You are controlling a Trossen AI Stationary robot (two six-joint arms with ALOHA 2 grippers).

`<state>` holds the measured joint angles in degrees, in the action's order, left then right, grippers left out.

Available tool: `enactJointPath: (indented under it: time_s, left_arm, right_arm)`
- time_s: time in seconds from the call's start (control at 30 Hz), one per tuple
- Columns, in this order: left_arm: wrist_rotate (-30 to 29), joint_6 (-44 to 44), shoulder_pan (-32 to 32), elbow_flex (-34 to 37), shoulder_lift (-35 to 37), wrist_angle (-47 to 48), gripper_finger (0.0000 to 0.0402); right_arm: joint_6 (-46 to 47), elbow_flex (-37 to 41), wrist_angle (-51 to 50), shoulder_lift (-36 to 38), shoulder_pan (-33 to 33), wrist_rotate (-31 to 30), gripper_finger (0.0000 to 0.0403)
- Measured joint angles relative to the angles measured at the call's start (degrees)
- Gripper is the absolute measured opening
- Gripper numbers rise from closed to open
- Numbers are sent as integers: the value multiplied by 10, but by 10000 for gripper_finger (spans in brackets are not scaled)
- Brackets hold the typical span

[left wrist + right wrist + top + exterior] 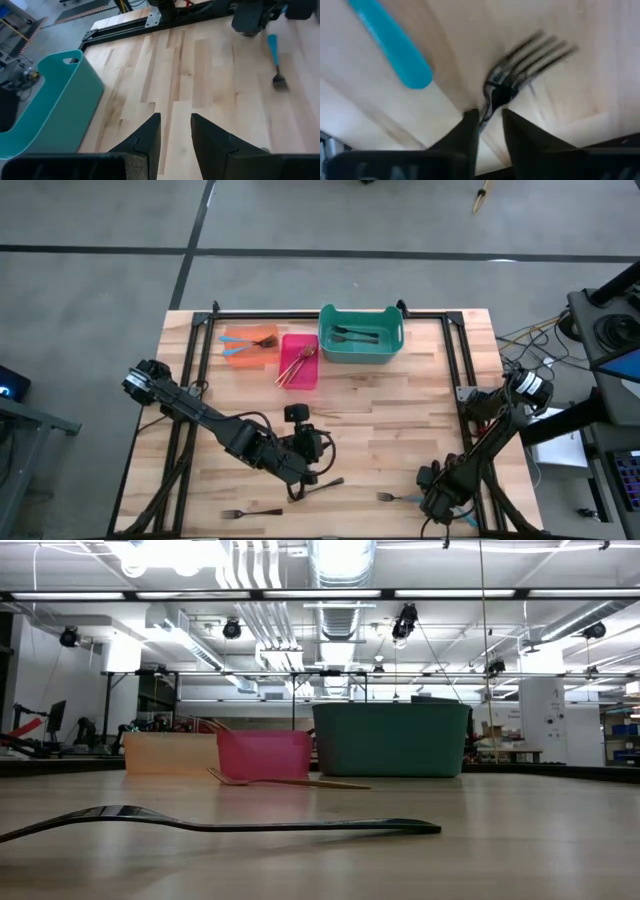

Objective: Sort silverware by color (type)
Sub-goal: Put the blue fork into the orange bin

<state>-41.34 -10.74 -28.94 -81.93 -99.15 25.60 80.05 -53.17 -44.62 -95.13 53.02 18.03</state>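
Note:
My right gripper (489,116) stands near the table's front right corner (432,502), pointing steeply down, closing on a blue-handled fork (530,60). Another blue-handled fork (398,498) lies flat beside it, its handle end (395,50) close to the fingers. My left gripper (175,125) hovers open over bare wood at front centre (318,458), holding nothing. Two dark forks (325,484), (252,512) lie flat near the front edge. A gold fork (285,780) lies in front of the red bin. My right gripper has its fork's thin neck (491,102), just behind the tines, between its two fingers, which come from above and lie across it. The tines stick out past the fingertips. The handle sticks out to the right of the gripper, and I cannot tell whether the fork is off the wood.
Along the far edge stand an orange bin (250,346) with blue-handled forks, a red bin (300,361) with gold forks and a teal bin (360,333) with dark forks. A black frame (460,370) borders the tabletop. Bare wood lies between the two arms.

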Motion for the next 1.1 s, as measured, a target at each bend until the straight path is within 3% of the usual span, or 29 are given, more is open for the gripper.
enactJointPath:
  time_s: [0.17,0.33,0.53,0.87,1.1]
  left_arm:
    - [-3,0,3,0,1,21,88]
    - [-3,12,3,0,4,24,88]
    - [-11,17,4,0,20,52,88]
    - [-38,25,7,3,42,90,88]
    - [-38,25,9,64,61,66,88]
  right_arm:
    - [4,0,-11,0,-10,-15,18]
    - [-2,1,-59,16,-29,-52,13]
    - [-4,2,-106,86,-50,-154,12]
    - [-56,3,-103,227,-106,-452,12]
    - [-148,3,-54,272,-150,-654,10]
